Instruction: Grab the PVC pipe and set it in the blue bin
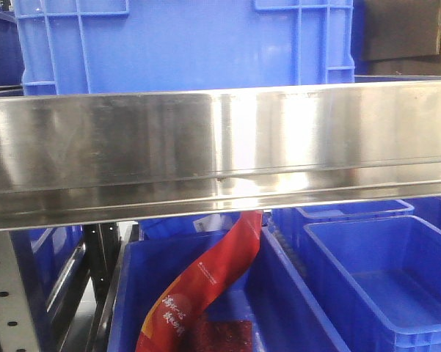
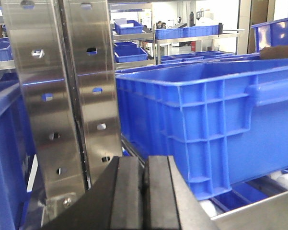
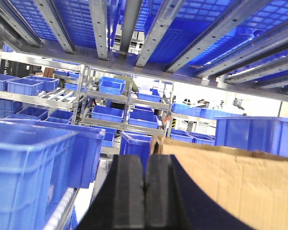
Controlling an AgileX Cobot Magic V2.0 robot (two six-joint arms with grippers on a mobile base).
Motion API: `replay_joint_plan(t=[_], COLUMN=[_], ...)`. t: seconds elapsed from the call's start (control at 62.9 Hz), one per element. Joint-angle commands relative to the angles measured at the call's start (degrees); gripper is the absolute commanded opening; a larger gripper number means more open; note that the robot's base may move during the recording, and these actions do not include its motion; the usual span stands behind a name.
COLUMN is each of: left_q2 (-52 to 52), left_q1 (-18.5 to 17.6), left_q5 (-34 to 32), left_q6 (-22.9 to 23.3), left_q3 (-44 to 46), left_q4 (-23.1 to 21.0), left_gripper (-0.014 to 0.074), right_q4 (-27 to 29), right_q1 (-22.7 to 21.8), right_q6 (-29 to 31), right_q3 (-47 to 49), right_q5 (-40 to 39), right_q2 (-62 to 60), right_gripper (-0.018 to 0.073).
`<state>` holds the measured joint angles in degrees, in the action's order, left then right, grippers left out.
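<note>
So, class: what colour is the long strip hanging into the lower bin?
Red strip with white lettering, clearest in the exterior front-facing view.

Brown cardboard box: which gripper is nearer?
Right. The right gripper sits beside the brown cardboard box; the left gripper faces a blue plastic bin.

We cannot find the PVC pipe in any view. In the front view the steel shelf rail (image 1: 220, 154) crosses the whole width and hides what lies behind it; the big blue crate (image 1: 183, 44) above is cut off at the top, and the red printed bag (image 1: 205, 290) runs out of the bottom edge, its lettering too small to read. In the left wrist view, white rounded things (image 2: 285, 179) under the blue bin (image 2: 206, 120) are mostly hidden. The cardboard box (image 3: 230, 177) is cropped on the right.
</note>
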<state>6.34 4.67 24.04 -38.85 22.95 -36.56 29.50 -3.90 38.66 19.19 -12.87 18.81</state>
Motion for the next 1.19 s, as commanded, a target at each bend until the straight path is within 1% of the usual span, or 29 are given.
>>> replay_joint_plan(t=[0.0, 0.111, 0.35, 1.177], left_q2=[-0.45, -0.45, -0.45, -0.45], left_q1=[0.34, 0.34, 0.34, 0.34], left_q5=[-1.57, -2.55, -3.89, -3.85], left_q6=[0.52, 0.52, 0.52, 0.52], left_q3=[-1.32, -3.71, -7.46, -7.26], left_q4=[-0.84, -0.84, -0.74, -0.71], left_gripper=[-0.0111, -0.0111, -0.0111, -0.0111], right_q4=[-0.03, -0.03, -0.03, -0.03], right_q1=[-0.32, -0.32, -0.32, -0.32], right_q6=[0.42, 0.42, 0.42, 0.42], right_q3=[-2.67, -5.56, -5.98, -5.98], right_q5=[-1.63, -2.98, -2.97, -2.56], right_q2=[-2.17, -3.48, -3.71, -3.71], right_gripper=[-0.0162, -0.0162, -0.0162, -0.0162])
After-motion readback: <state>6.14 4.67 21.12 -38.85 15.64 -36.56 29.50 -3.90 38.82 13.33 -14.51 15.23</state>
